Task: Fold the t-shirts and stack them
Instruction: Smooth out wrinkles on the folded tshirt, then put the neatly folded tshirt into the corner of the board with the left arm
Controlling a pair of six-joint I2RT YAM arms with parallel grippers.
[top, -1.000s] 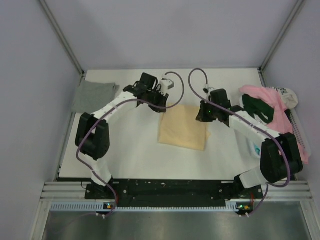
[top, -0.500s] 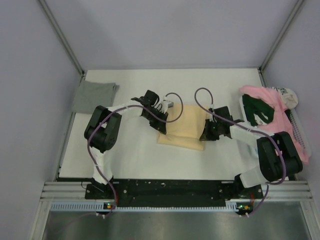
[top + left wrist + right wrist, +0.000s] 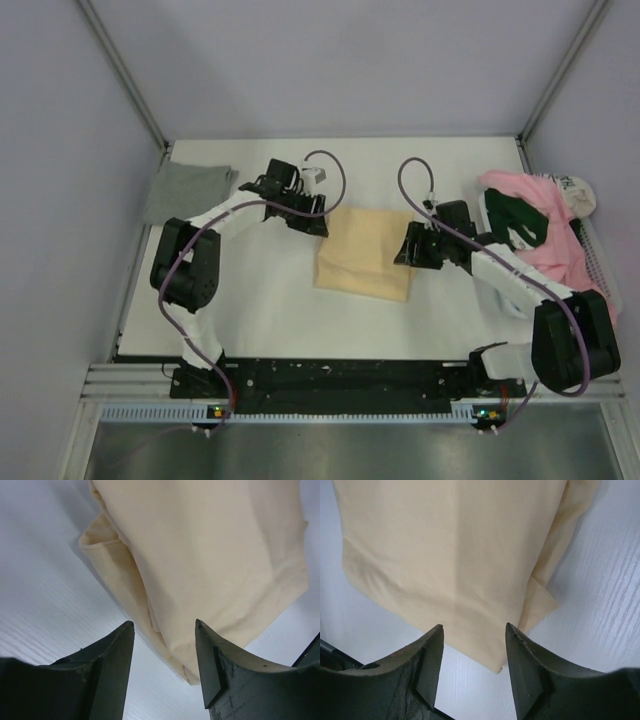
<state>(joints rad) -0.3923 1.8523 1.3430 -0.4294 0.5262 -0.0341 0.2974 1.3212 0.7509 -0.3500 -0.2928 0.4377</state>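
Observation:
A folded pale yellow-peach t-shirt lies flat in the middle of the white table. My left gripper hovers at its far left corner, open and empty, with the shirt's edge just past its fingertips. My right gripper is at the shirt's right edge, open and empty, with the shirt's corner between its tips. A folded grey t-shirt lies at the far left. A heap of pink, dark green and other t-shirts sits at the right.
The table is bounded by grey walls at the back and sides. A black rail with the arm bases runs along the near edge. A white perforated edge shows beside the heap at the right.
Both grippers are lower than a second ago and slightly closer to the near side of the table. The shirt lies still.

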